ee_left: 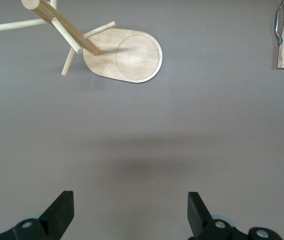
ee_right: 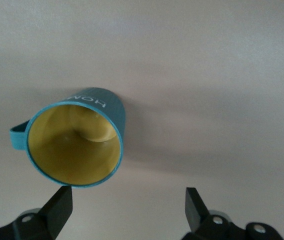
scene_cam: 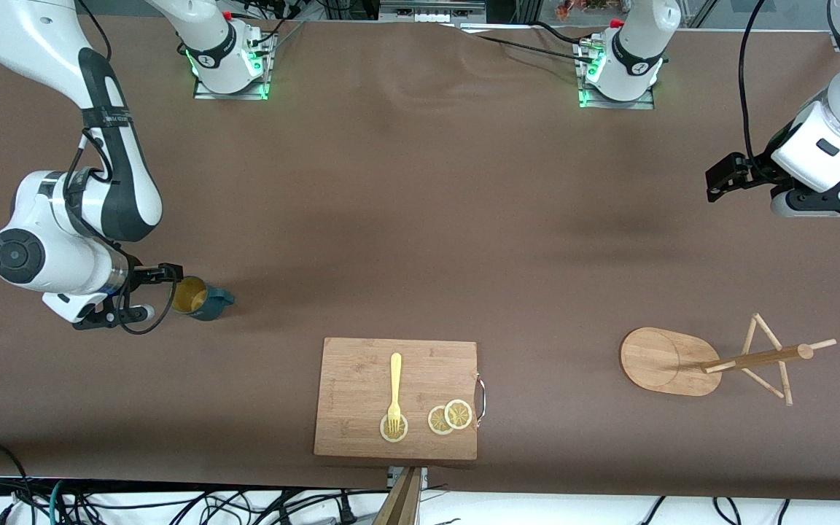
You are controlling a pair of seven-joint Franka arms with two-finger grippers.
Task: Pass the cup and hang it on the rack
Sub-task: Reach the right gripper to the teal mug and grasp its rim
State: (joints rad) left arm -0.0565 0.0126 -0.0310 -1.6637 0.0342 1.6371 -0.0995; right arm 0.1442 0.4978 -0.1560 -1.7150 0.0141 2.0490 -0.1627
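Nearest the front camera lies a rectangular bamboo cutting board with a metal handle, carrying a yellow fork and three lemon slices. It plays no part in the job but sits between the two ends of the table, so a low pass could clip it.

A little farther from the camera, toward the left arm's end of the table, stands the rack: pale wood, a flat oval base, one round pole and thin pegs sticking out. The pegs are slim and the base looks light, so a cup pushed on crookedly could tip it or slide off.

Farther still, toward the right arm's end, the cup rests on the brown table, teal outside, mustard-yellow inside, its loop handle pointing away from the right gripper. That gripper is right beside the rim, its fingers spread apart with nothing held. In the right wrist view the cup sits off-centre toward one finger, so closing now could nudge or topple it rather than grip the wall.

The left gripper waits, jaws apart and empty, above bare table near the rack.
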